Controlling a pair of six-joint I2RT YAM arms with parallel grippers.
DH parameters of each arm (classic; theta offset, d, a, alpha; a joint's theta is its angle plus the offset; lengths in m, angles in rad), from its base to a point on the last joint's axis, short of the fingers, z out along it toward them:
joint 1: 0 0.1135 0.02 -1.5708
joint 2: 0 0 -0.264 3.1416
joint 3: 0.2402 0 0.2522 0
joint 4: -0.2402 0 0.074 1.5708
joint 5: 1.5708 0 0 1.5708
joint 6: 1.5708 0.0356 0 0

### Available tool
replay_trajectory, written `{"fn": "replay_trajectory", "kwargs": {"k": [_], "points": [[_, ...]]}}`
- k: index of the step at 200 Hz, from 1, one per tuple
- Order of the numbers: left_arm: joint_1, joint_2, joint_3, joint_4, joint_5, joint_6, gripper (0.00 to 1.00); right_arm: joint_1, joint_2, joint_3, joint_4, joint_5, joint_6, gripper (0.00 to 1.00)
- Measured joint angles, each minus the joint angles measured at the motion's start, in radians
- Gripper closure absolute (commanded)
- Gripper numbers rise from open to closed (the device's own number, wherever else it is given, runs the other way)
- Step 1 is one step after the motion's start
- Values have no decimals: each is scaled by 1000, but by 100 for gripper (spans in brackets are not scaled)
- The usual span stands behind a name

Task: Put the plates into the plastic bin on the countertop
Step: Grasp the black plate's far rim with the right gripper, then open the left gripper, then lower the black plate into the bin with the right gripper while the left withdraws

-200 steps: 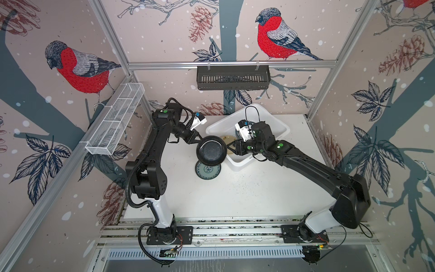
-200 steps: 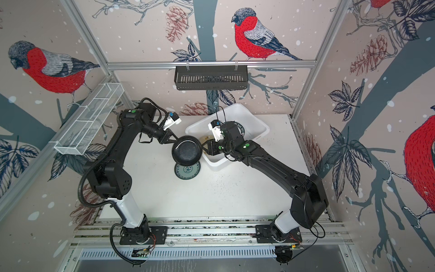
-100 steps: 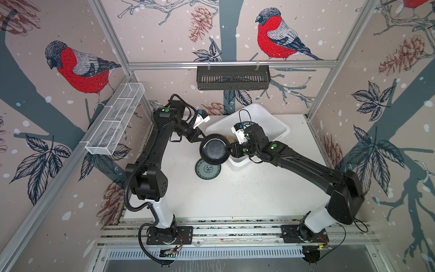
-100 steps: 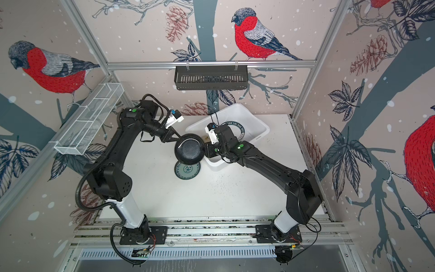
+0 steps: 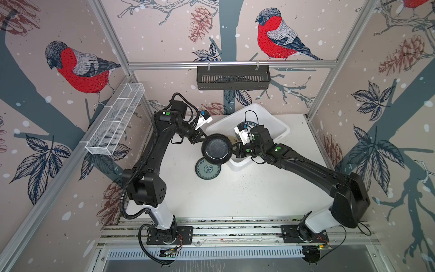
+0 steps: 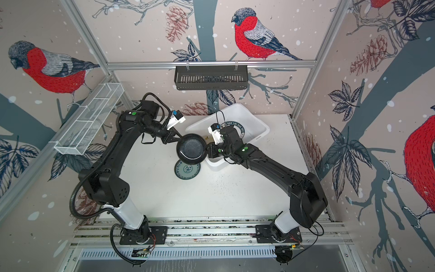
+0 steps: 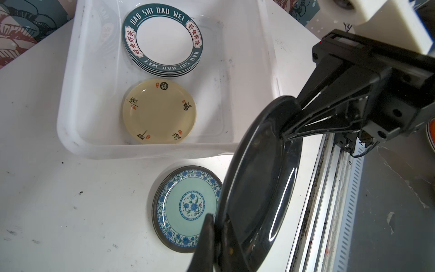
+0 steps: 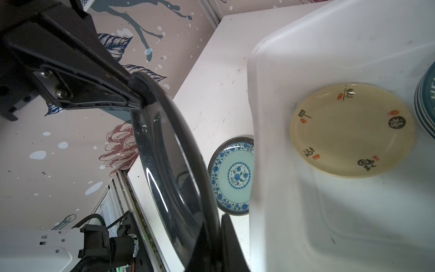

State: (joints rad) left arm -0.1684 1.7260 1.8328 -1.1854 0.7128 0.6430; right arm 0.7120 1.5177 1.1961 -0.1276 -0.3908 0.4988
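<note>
A plain black plate (image 5: pixel 216 148) (image 6: pixel 191 148) hangs tilted above the countertop (image 5: pixel 235 195), just left of the plastic bin (image 5: pixel 273 117). My left gripper (image 7: pixel 217 219) is shut on its far-left rim, and my right gripper (image 8: pixel 217 219) is shut on the opposite rim. Below it a teal patterned plate (image 5: pixel 208 170) (image 7: pixel 186 207) lies flat on the countertop beside the bin's near wall (image 7: pixel 70 94). Inside the bin lie a cream-yellow plate (image 7: pixel 159 111) (image 8: pixel 350 129) and a stack of lettered-rim plates (image 7: pixel 162 38).
A black slotted rack (image 5: pixel 231 77) hangs on the back wall. A white wire mesh tray (image 5: pixel 115 117) is fixed to the left wall. Metal rails (image 5: pixel 235 233) carrying both arm bases run along the table's front edge.
My right gripper has closed on the black plate's rim. The left arm has carried the plate a little toward the bin.
</note>
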Motion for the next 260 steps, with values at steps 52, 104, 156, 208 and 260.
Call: {"fn": "replay_trajectory", "kwargs": {"k": [52,104,156,208,260], "points": [[-1,-5,-5,13,-1,-14,89,-10,7,9,3,-30,4,97],[-3,-28,-15,46,1,-50,47,-49,18,39,16,-71,6,97],[-3,-40,-23,114,-13,-94,43,-153,35,84,-11,-108,2,97],[-3,-42,-39,137,-42,-115,43,-286,81,172,-88,-109,-30,96],[-3,-75,-82,155,-92,-123,42,-351,161,231,-171,-92,-56,96]]}}
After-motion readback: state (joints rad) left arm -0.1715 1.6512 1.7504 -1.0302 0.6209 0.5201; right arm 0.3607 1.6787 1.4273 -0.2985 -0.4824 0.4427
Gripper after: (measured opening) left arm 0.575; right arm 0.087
